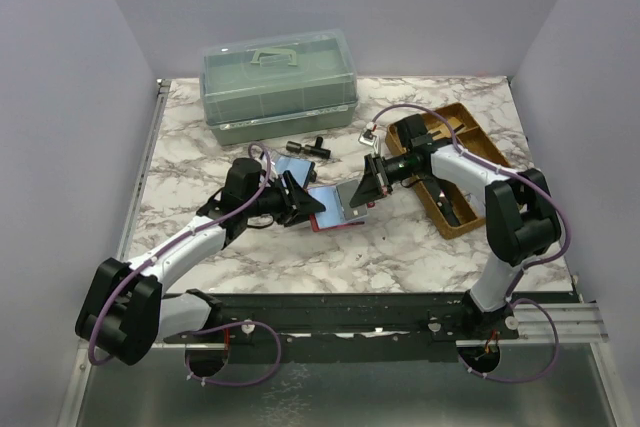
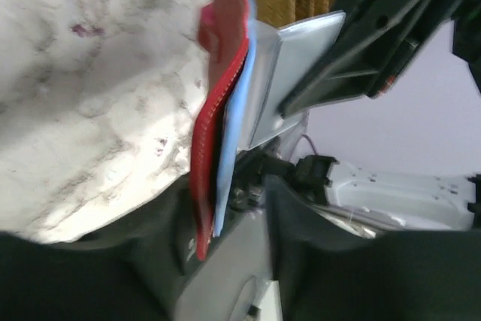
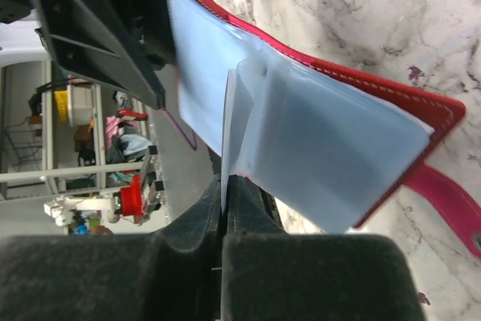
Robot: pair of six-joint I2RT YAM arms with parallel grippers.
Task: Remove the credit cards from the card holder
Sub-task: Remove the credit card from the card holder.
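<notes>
Left pincer (image 2: 222,219) clamps the open holder's (image 2: 222,58) edge. Right pincer (image 3: 224,201) is pinched tight on a pale card (image 3: 244,125), tilted up off the holder.

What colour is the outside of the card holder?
Red, with a pink closing tab. The card holder shows best in the right wrist view.

Grey-veined white marble tabletop (image 1: 190,152) between plain pale lilac walls (image 1: 60,97), evenly lit.
</notes>
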